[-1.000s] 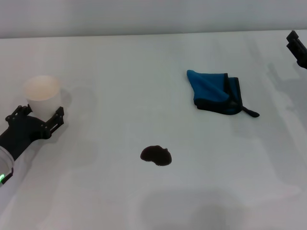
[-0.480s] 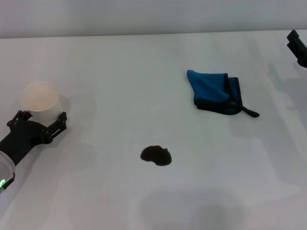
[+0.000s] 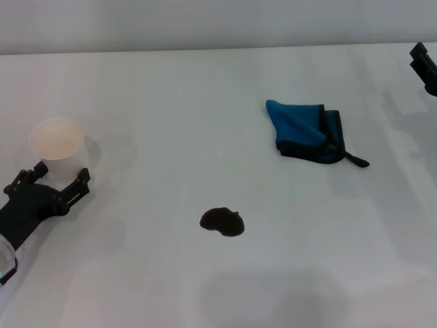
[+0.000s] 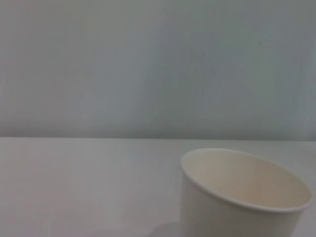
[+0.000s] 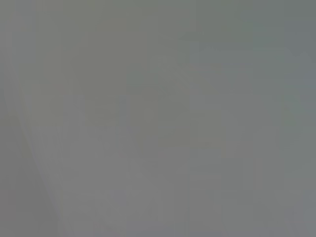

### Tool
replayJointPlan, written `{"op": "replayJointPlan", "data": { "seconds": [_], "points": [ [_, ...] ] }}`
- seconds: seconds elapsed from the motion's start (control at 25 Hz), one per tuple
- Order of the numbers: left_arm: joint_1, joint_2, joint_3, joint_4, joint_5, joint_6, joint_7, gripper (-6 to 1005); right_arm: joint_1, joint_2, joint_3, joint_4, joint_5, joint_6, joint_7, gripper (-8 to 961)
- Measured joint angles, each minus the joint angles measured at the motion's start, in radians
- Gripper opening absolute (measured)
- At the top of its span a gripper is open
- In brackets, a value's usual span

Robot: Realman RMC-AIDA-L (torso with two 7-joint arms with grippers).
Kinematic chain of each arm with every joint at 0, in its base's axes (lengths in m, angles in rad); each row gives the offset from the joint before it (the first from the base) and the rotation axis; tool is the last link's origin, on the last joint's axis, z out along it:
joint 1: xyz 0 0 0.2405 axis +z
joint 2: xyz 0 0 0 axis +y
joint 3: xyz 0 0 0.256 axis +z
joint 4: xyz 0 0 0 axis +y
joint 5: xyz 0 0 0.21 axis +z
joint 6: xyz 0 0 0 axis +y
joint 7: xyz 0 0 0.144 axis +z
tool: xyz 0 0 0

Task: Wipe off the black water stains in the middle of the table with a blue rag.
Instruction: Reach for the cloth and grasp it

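Bare white lab-style table (image 3: pixel 205 96), blank wall (image 4: pixel 148 64)

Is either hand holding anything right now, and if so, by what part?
Nothing is held. The left hand is open just short of the paper cup, not touching it. The right hand is at the table's far right edge, away from the blue rag.

a glossy black stain (image 3: pixel 222 222) sits mid-table (image 3: pixel 171 102), an irregular oval. the blue rag (image 3: pixel 305 132) lies crumpled well apart, black-edged, its loop tab trailing out.
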Motion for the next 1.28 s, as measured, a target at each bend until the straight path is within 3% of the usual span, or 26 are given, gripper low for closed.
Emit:
{"op": "replayJointPlan", "data": {
  "seconds": [0.48,0.68,0.8,1.0,1.28],
  "points": [
    [0.126,0.002,0.001,-0.037,0.007,-0.257,-0.004,891,-0.002,-0.001,-0.001,-0.009,0.0,0.023,0.008,826],
    [0.195,0.002,-0.007,-0.041,-0.002,-0.381,-0.014,892,-0.007,-0.011,-0.056,-0.074,-0.038,0.011,0.217,825],
    [0.217,0.007,-0.008,-0.04,-0.033,-0.413,-0.028,892,-0.031,-0.018,-0.169,-0.237,-0.147,-0.037,0.399,825],
    [0.229,0.015,-0.009,-0.036,-0.078,-0.409,-0.075,892,-0.053,-0.036,-0.355,-0.614,-0.469,-0.169,0.794,824],
    [0.219,0.016,-0.009,-0.032,-0.081,-0.407,-0.075,892,0.038,-0.033,-0.393,-0.944,-0.992,-0.184,1.262,816]
  ]
}}
